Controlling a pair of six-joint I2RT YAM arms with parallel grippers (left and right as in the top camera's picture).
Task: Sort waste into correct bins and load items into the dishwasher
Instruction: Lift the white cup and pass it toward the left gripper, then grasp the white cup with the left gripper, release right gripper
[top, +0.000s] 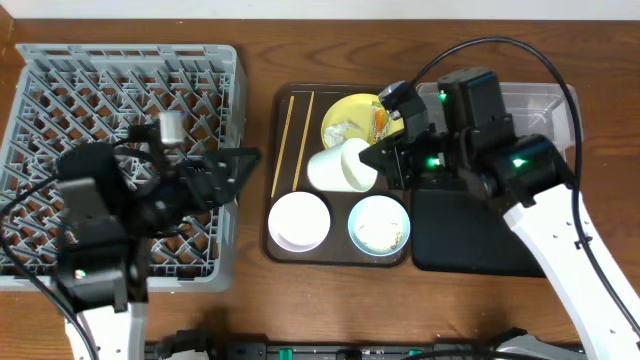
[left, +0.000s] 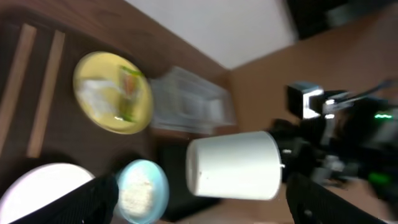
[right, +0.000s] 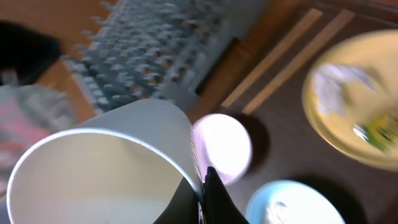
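Note:
My right gripper (top: 378, 160) is shut on the rim of a white cup (top: 342, 165) and holds it tilted above the brown serving tray (top: 282, 150). The pinch on the cup (right: 99, 168) shows in the right wrist view (right: 205, 193). On the tray are wooden chopsticks (top: 294, 140), a white bowl (top: 299, 220), a light-blue bowl (top: 379, 226) with rice crumbs, and a yellow plate (top: 345, 112) bearing a white tissue (top: 338, 131) and an orange-and-green wrapper (top: 381, 119). My left gripper (top: 238, 165) is open and empty over the grey dish rack's (top: 60, 90) right side.
A clear tub (top: 535, 100) stands at the back right, partly under my right arm. A black tray (top: 450, 230) lies in front of it. In the left wrist view the cup (left: 233, 165) hangs between my open fingers (left: 205, 208), farther off.

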